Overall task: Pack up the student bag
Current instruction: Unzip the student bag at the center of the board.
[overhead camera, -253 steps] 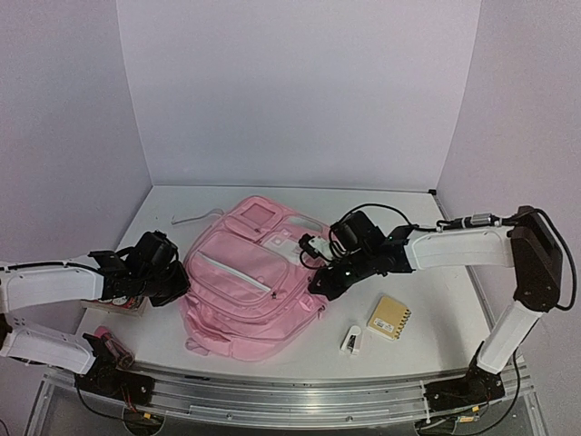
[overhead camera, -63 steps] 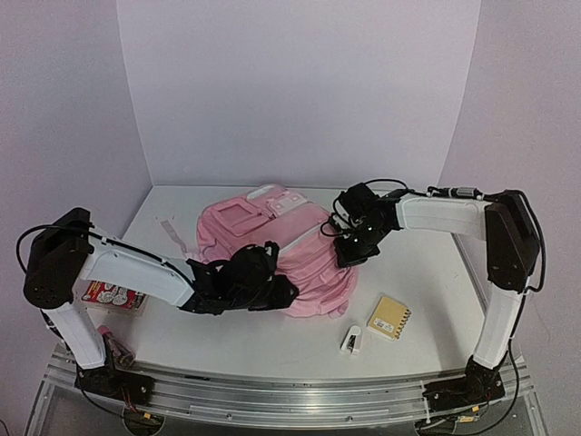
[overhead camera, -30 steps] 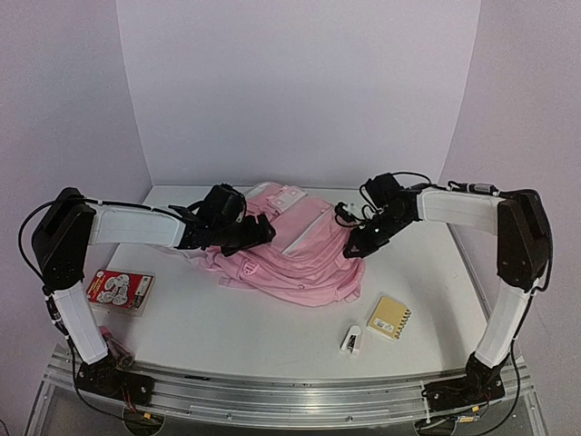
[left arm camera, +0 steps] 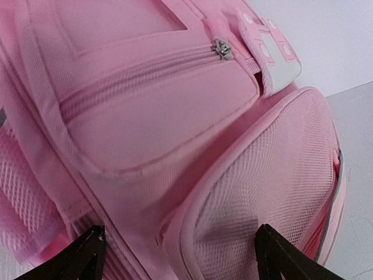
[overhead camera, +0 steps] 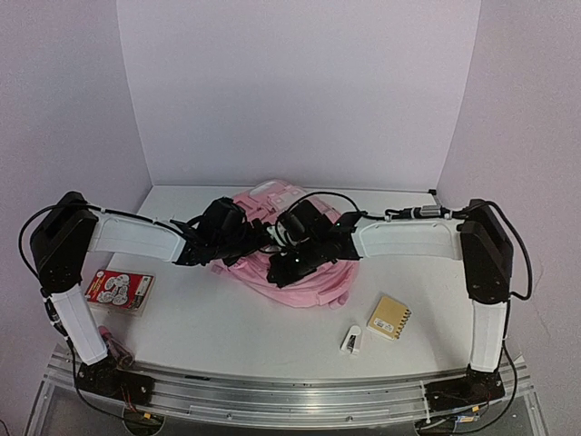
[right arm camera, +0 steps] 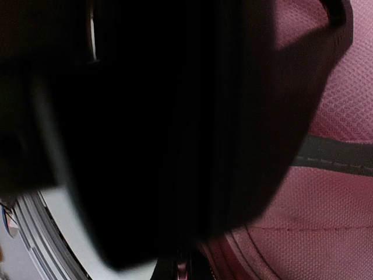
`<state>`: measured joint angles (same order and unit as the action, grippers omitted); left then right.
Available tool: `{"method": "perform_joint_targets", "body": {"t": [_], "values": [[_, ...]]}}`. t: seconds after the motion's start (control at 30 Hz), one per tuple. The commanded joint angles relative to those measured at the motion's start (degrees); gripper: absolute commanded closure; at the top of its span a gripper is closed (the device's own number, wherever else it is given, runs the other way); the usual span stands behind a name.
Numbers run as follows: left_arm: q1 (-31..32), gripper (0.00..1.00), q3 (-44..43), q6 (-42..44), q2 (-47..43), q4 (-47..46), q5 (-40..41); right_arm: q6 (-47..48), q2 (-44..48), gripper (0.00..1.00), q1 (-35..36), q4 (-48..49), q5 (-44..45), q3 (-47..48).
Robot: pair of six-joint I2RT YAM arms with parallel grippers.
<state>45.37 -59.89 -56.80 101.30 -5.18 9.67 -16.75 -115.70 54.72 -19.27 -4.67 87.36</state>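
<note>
Student bag (overhead camera: pixel 313 272): heaped at far centre. Left gripper (left arm camera: pixel 178 256): spread wide against it. Right gripper (overhead camera: pixel 277 266): closed tight; any hold is obscured.

White arms (overhead camera: pixel 127 234), black joints (overhead camera: pixel 62 232), black cables (overhead camera: pixel 320 193).

Both arms are stretched inward and nearly meet in the middle. The left end effector (overhead camera: pixel 239 238) is opened wide; the right end effector (overhead camera: pixel 289 261) is fully closed.
</note>
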Motion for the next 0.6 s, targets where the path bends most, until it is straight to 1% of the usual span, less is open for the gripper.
{"method": "perform_joint_targets", "body": {"t": [0.0, 0.13, 0.23, 0.3, 0.4, 0.47, 0.57], "values": [[3.1, 0.13, 1.2, -3.0, -1.7, -0.5, -7.9, -9.0, -2.7, 1.0, -1.3, 22.2, 5.3, -0.2], [3.0, 0.09, 1.1, -0.4, -6.4, 4.5, -2.4, -5.7, 3.8, 1.0, -1.7, 21.5, 9.3, -8.0], [2.7, 0.02, 0.1, 2.8, -10.8, 10.7, 3.0, -4.2, 8.2, 1.0, -2.9, 18.9, 9.2, -12.8], [0.9, 0.0, -1.5, 4.2, -13.2, 15.1, 4.3, -3.6, 10.5, 1.0, -4.4, 16.5, 8.3, -15.5], [-4.1, 0.0, -4.5, 6.7, -12.9, 20.1, 2.2, -3.8, 12.3, 1.0, -7.4, 14.7, 7.0, -18.6], [-7.8, 0.0, -7.4, 8.2, -10.4, 23.1, 0.9, -4.3, 13.0, 1.0, -9.5, 14.2, 5.6, -20.1], [-13.6, 0.0, -10.0, 8.9, -6.8, 24.1, -4.2, -3.6, 13.5, 1.0, -12.0, 13.2, 5.8, -21.9]]}}
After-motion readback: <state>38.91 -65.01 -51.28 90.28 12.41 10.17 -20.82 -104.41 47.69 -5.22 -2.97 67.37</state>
